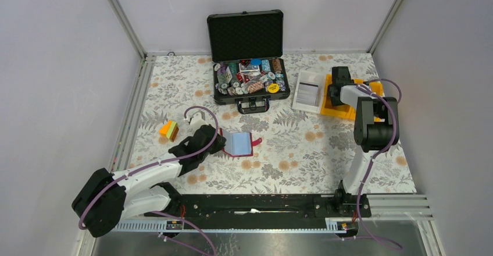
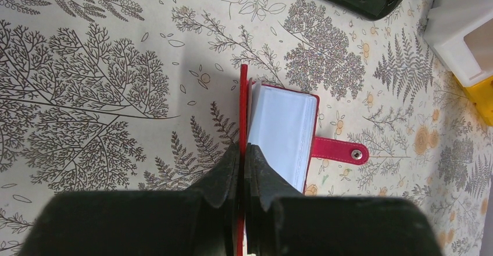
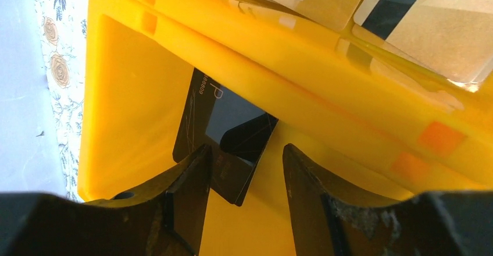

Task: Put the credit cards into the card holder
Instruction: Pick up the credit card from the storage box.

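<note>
On mid-table, left tool (image 2: pixel 242 150) clamps the card holder (image 2: pixel 285 129) edgewise; right tool (image 3: pixel 247 160) gapes inside yellow bin (image 3: pixel 131 93).

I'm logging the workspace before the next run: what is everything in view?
card holder: one, dark red, open, table centre
dark credit cards: at least two, black, in a yellow bin compartment
tan credit cards: at least two, tan, in the next compartment
yellow bins: count unclear, yellow, far right
white box: one, white, left of the bins
black case: one, open, far centre
poker chips: many, mixed colours, in the case
block: one, orange, green and yellow, left side
left gripper: one, black, shut on the card holder's cover
right gripper: one, black, open, in the bin, a dark card between its fingers
</note>
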